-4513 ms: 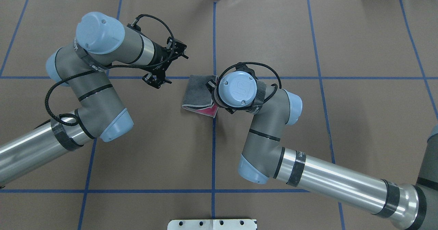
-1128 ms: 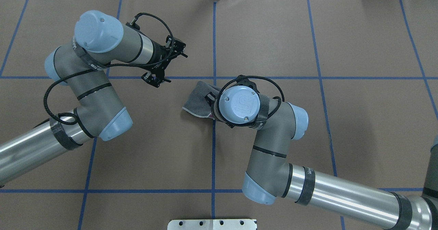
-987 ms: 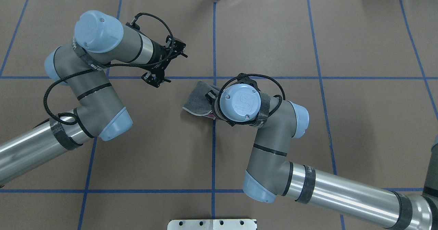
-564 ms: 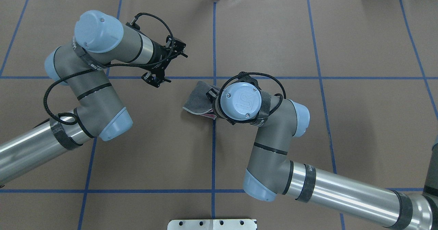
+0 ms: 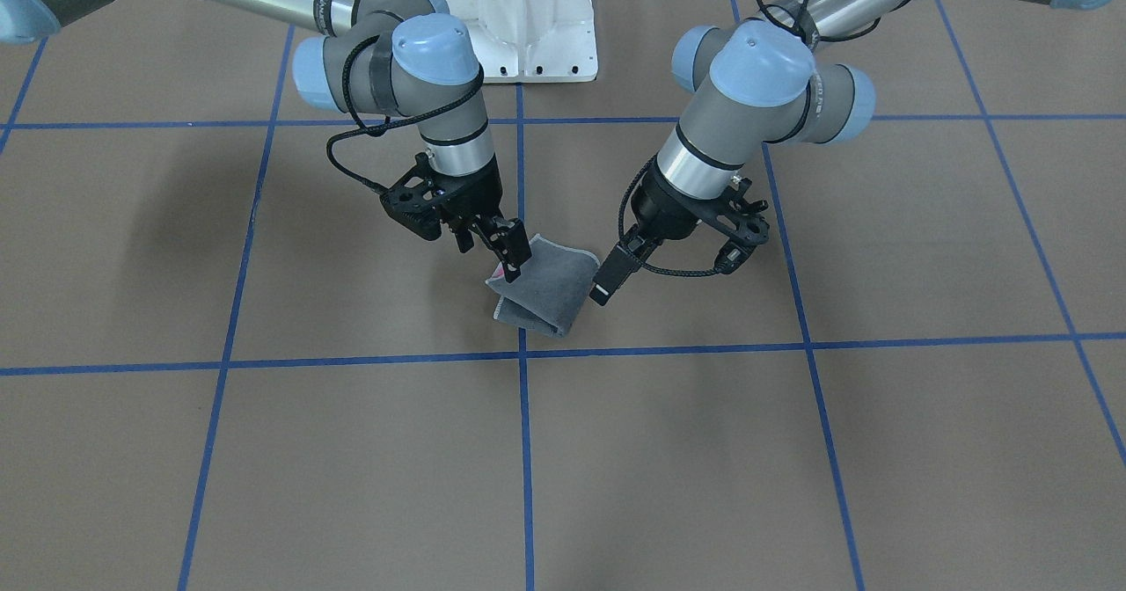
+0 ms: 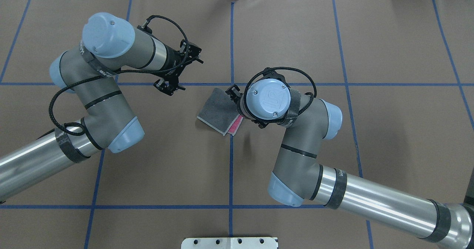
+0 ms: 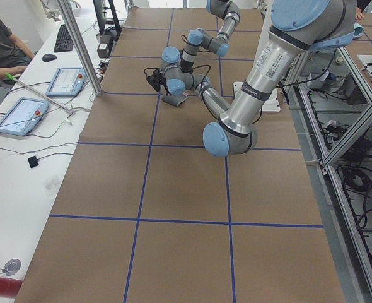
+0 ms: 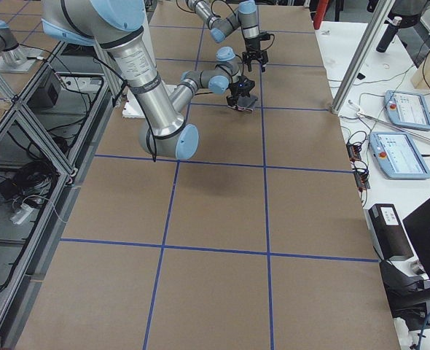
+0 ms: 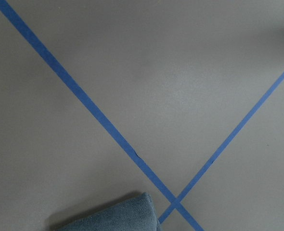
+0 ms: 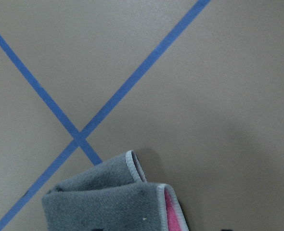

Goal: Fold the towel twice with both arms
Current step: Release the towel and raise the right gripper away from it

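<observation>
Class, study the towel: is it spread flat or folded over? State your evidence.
Folded: the towel shows doubled grey layers, a pink strip peeking out at one edge.

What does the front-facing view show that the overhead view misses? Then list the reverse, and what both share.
Front-facing only: a side view of the right gripper with its fingers at the towel's corner, the left gripper pointing down, and more of the white pedestal.
Overhead only: a wide pink strip along the towel's near edge. Those fingers stick out past the right wrist cap.
Both: the grey folded towel beside a blue tape crossing.
</observation>
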Tool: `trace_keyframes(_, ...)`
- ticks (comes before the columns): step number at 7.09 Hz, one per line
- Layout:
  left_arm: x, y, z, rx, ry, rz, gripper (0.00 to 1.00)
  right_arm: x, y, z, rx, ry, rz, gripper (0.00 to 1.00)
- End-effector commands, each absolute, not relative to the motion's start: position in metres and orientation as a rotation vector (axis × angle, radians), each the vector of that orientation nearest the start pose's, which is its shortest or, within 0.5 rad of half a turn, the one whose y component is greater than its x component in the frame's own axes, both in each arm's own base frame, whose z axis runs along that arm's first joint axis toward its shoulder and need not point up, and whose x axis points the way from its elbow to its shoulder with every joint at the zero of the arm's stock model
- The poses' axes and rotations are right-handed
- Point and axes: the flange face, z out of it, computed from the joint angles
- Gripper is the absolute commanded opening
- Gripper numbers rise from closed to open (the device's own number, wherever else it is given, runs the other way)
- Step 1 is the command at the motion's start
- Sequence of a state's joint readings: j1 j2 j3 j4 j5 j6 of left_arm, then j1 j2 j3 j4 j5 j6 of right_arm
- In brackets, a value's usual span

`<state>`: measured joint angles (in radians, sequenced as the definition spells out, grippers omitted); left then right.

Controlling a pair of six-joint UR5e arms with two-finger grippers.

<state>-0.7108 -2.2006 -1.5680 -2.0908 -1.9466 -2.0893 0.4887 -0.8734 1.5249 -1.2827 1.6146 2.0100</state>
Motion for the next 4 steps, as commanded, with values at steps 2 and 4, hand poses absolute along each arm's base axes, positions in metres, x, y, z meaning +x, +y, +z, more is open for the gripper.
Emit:
trace_keyframes(2,0.463,-0.526,0.223,-0.231,1.201,-0.864,1.0,-0.584,-0.481,0.244,0.024,-1.086,0.74,1.0)
trace_keyframes(4,0.462,-0.527,0.221,-0.23,1.202,-0.865,1.0,-0.58,-0.477,0.257,0.015,-1.111,0.716,0.78)
